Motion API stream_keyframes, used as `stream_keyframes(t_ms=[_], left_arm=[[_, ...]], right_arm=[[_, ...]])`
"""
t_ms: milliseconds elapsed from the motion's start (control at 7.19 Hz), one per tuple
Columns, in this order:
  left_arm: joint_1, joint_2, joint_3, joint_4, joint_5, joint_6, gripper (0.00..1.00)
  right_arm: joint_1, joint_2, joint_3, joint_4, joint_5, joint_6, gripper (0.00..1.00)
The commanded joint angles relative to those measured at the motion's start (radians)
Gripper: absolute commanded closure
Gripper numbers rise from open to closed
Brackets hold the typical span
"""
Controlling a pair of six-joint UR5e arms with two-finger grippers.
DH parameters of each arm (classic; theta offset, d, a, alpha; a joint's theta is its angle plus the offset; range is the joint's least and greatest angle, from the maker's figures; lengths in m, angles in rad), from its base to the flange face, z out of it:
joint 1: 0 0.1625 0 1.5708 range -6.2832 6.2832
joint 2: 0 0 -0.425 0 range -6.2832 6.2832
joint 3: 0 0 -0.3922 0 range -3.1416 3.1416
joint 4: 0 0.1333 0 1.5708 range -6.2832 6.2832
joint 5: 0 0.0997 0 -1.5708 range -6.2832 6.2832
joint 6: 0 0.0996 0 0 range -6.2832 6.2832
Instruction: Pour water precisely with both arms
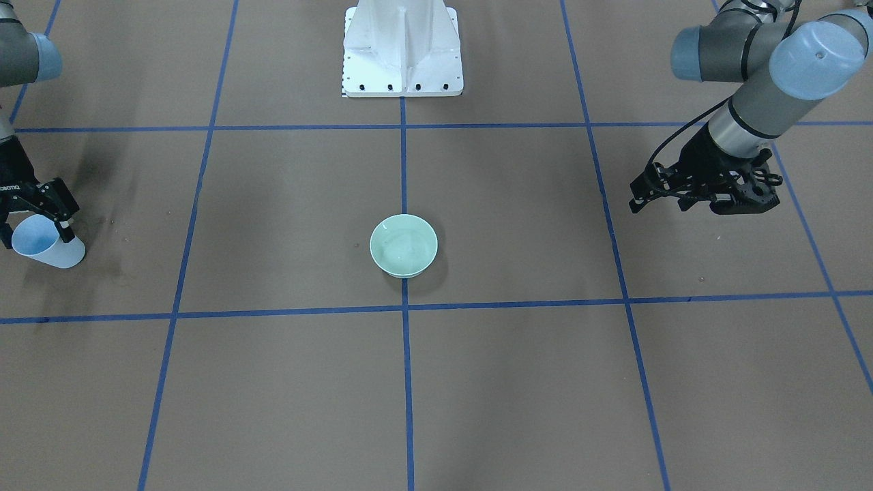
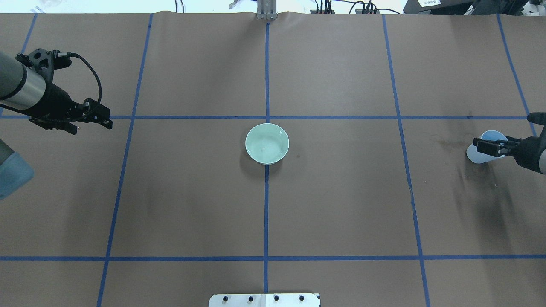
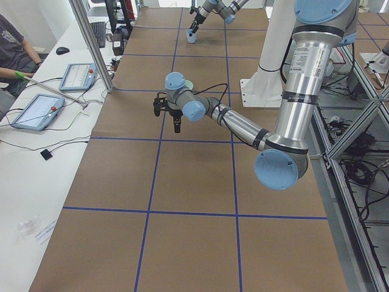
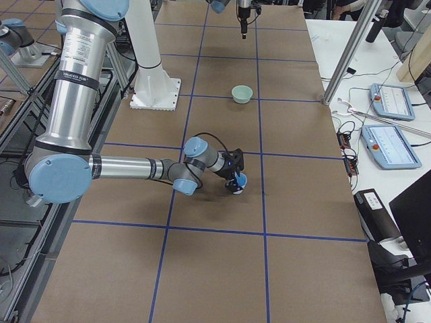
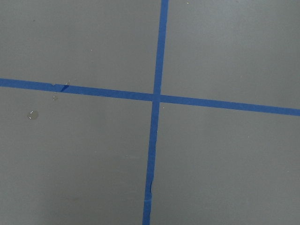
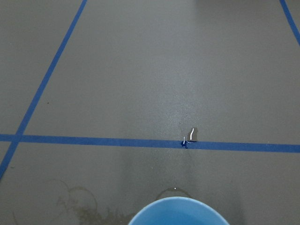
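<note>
Sitting in the middle of the brown desk (image 2: 341, 192) is a pale green bowl (image 2: 267, 143), right on a blue tape line. A little water (image 1: 404, 247) shows inside the bowl as faint pale ripples.

The right gripper (image 2: 490, 147) is far off to one side of the desk, well away from the bowl. Its fingers (image 2: 486, 147) are open around a light blue cup (image 2: 484, 152) at the rim. The cup looks tilted, and its bottom is down at the desk. Dark wet-looking smudges mark the paper near it. The right wrist camera sees only the round blue rim of the cup at the bottom of its view.

The left gripper (image 1: 638, 194) hangs above the desk on the other side, also well away from the bowl. It holds nothing. Its fingers (image 2: 104, 121) are wide open. The left wrist camera sees only bare desk and a cross of blue tape.

A white base (image 1: 402, 51) stands at the robot's end of the desk.
</note>
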Motion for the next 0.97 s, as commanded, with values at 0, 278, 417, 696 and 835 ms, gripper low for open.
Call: stream_keyframes(t_ms=[0, 278, 417, 696, 835], left_arm=[[0.013, -0.040, 0.034, -0.009, 0.002, -0.060, 0.00], [0.063, -0.144, 0.091, -0.003, 0.002, -0.122, 0.00], [0.105, -0.248, 0.154, -0.001, 0.006, -0.219, 0.00], [0.197, -0.367, 0.212, -0.006, 0.055, -0.355, 0.00], [0.228, -0.421, 0.257, -0.006, 0.093, -0.372, 0.00]], right_arm=[[0.011, -0.040, 0.060, 0.002, 0.012, -0.003, 0.01], [0.083, -0.060, 0.090, -0.007, 0.078, -0.015, 0.01], [0.164, -0.051, 0.090, -0.012, 0.177, -0.020, 0.01], [0.359, 0.000, 0.094, -0.140, 0.377, -0.184, 0.01], [0.440, 0.035, 0.097, -0.244, 0.452, -0.320, 0.01]])
